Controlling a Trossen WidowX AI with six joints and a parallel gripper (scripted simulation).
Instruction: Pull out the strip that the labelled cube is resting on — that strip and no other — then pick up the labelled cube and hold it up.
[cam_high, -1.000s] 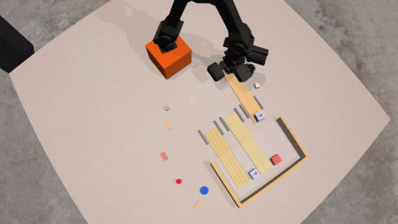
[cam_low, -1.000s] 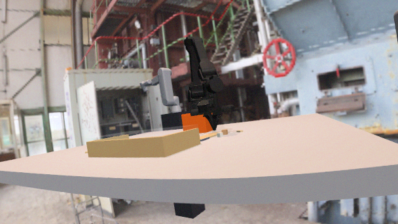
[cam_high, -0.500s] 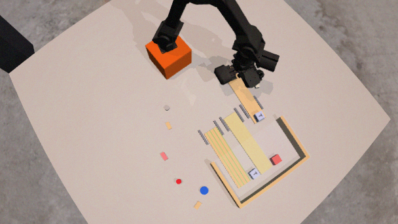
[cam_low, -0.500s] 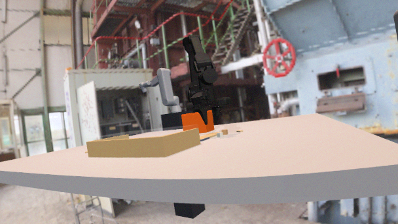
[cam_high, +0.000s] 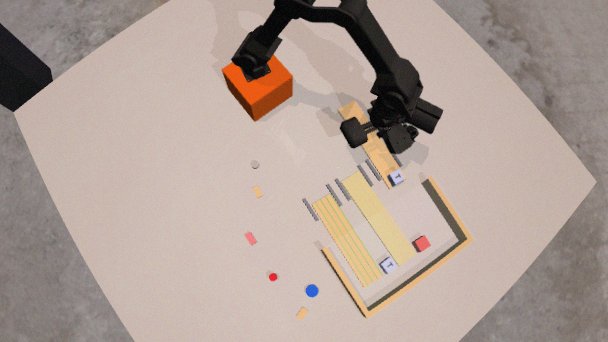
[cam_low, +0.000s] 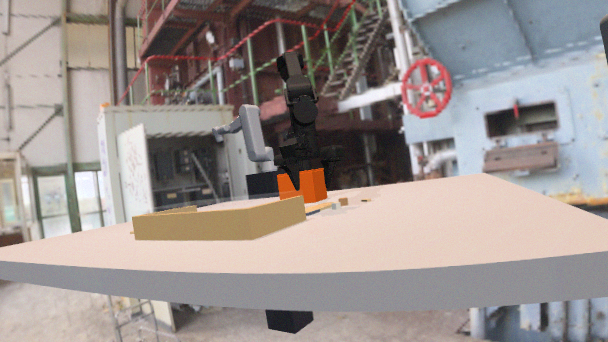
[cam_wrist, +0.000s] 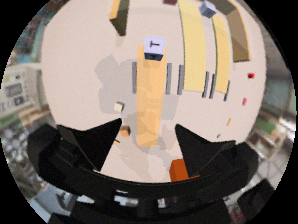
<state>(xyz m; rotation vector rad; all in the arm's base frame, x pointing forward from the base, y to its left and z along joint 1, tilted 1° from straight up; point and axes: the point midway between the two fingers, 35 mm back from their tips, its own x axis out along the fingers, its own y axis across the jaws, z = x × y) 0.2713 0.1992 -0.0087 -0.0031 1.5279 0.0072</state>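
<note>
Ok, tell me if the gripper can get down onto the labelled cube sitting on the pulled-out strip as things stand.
Probably yes. The gripper is open and holds nothing, over the near part of the orange strip. The labelled cube sits on the strip's far end, outside the walled frame, with nothing on top of it.
</note>
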